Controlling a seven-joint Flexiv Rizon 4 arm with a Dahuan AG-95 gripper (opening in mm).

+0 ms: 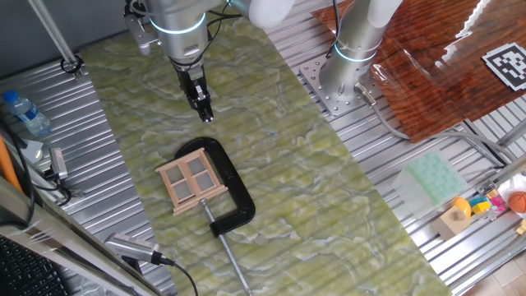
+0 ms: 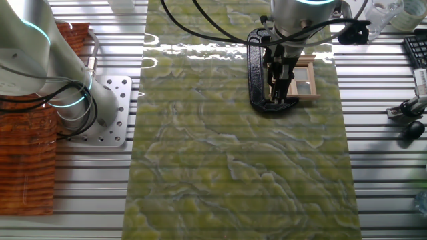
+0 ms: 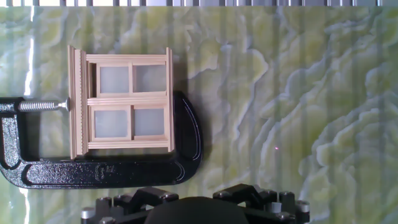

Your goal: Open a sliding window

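Window-wise, the sliding window is seen lying flat on the green marbled surface, and it's held inside the jaws of a black C-clamp. In the hand view the clamp's screw tip is pressed against the window's tall side rail, while the curved back of the clamp is wrapped around the opposite side. Four frosted panes are split by the crossbars, and the paned part looks slid over toward the clamp's curved back, away from the screw.

The pincer is hung above the surface, near the window but apart from it, on the side away from the clamp's long screw handle. Nothing is held in it. The fingers look pretty much together in one fixed view, but they are wide open. In the other fixed view the pincer is seen overlapping the window.
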